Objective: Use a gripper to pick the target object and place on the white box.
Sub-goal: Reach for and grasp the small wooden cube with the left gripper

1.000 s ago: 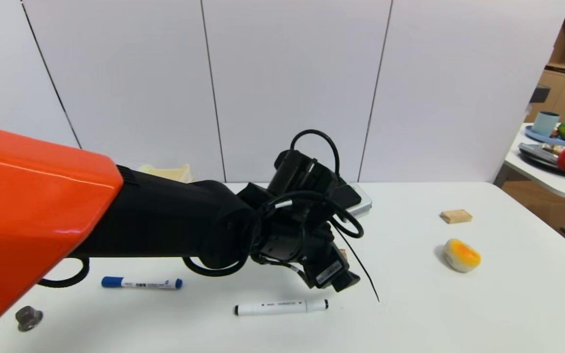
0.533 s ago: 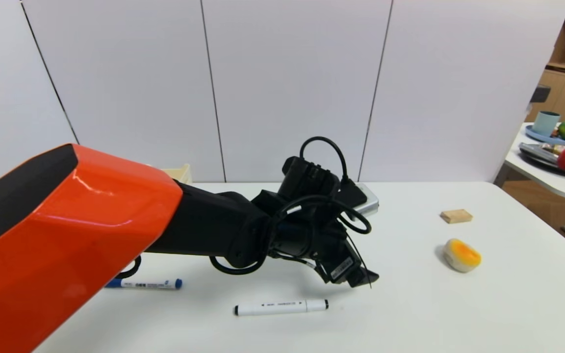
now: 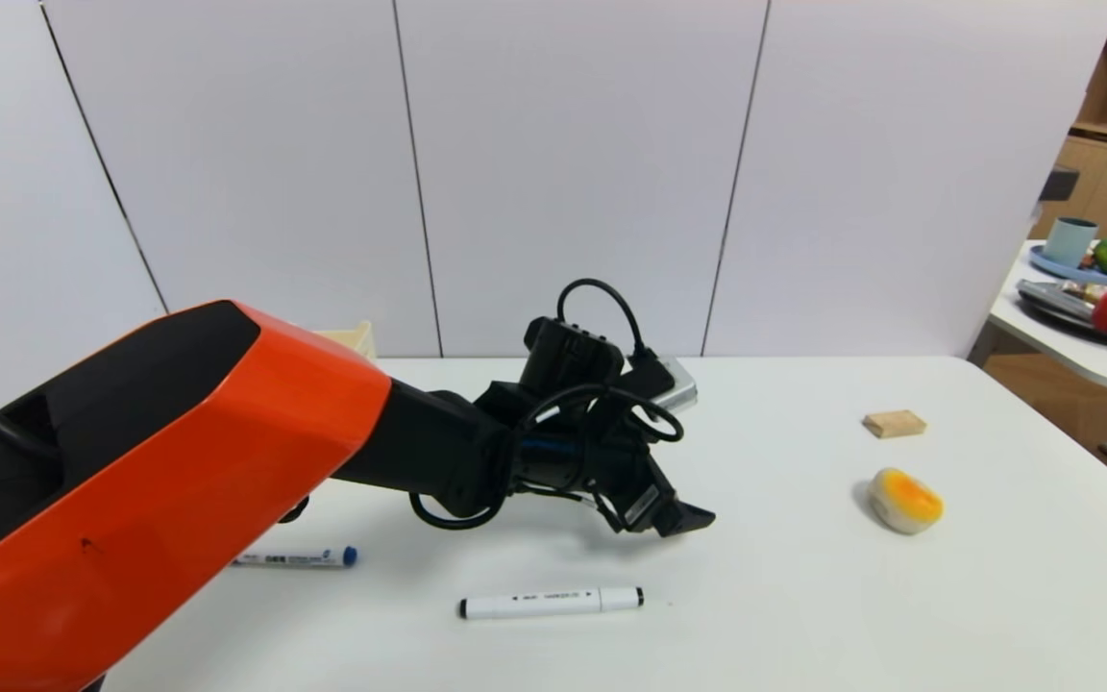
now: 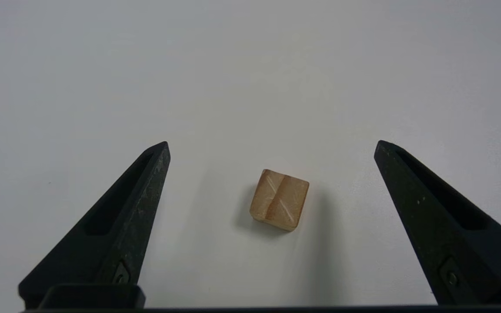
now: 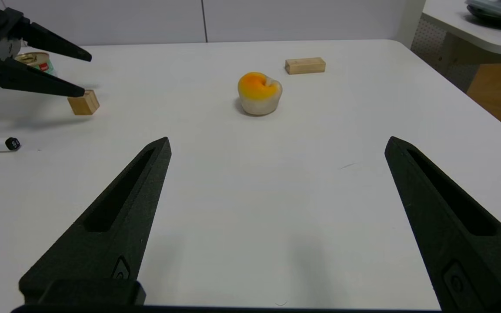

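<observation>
**My left claw is straddling the little wooden cube**

Starting at my far left, my orange-and-black left arm is reaching across the white table, and it is hiding most of the white box; only a cream corner of the box is showing behind my forearm, at the back edge of the table. Below the arm, a blue-capped marker is lying on the table, and a white marker with a black cap is lying nearer the middle.

Next, my left gripper is tilting downward over the middle of the table with its two black fingers spread wide. The wooden cube is sitting on the table between them, touching neither finger, so I am holding nothing. Seen from my right wrist, one fingertip is just beside the cube. A tin can is standing just behind that claw.

Moving rightward, a yellow-and-white rounded object is resting well apart from the cube, and a flat wooden block is lying behind it.

On my right, my right gripper is hanging near the table's front edge, its fingers also spread wide and gripping nothing.
</observation>
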{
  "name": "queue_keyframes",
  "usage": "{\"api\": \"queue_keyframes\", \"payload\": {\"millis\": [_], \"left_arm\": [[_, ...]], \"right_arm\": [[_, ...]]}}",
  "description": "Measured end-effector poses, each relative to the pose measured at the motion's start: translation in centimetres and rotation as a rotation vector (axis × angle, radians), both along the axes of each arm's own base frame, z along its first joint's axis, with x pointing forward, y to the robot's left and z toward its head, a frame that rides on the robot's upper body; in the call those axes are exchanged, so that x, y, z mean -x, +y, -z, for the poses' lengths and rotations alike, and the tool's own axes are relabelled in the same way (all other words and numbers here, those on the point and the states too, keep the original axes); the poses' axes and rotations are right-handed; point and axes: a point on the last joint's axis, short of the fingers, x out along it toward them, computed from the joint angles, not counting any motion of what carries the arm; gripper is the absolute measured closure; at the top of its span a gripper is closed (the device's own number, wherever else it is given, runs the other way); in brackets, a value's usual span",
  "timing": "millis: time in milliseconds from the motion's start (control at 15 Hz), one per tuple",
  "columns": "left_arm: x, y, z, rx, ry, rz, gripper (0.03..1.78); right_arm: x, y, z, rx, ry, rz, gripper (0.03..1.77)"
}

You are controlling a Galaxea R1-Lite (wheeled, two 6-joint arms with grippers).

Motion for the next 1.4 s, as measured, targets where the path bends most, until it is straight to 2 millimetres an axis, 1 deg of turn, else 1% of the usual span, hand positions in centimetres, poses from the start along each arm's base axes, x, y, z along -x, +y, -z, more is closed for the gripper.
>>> {"api": "queue_keyframes", "payload": {"millis": [267, 533, 1200, 1267, 1333, 1400], "left_arm": [[-0.2, 0.5, 1.4, -0.009, 0.012, -0.012, 0.12], [-0.2, 0.6, 2.5, -0.027, 0.032, -0.013, 0.12], [-0.3, 0.5, 2.9, -0.032, 0.041, -0.014, 0.12], [-0.3, 0.5, 2.9, -0.032, 0.04, -0.014, 0.23], [-0.3, 0.5, 3.0, -0.033, 0.041, -0.014, 0.42], [-0.3, 0.5, 3.1, -0.034, 0.042, -0.014, 0.57]], "right_arm": [[0.0, 0.0, 0.0, 0.0, 0.0, 0.0, 0.1], [0.0, 0.0, 0.0, 0.0, 0.0, 0.0, 0.1], [0.0, 0.0, 0.0, 0.0, 0.0, 0.0, 0.1], [0.0, 0.0, 0.0, 0.0, 0.0, 0.0, 0.1], [0.0, 0.0, 0.0, 0.0, 0.0, 0.0, 0.1], [0.0, 0.0, 0.0, 0.0, 0.0, 0.0, 0.1]]}}
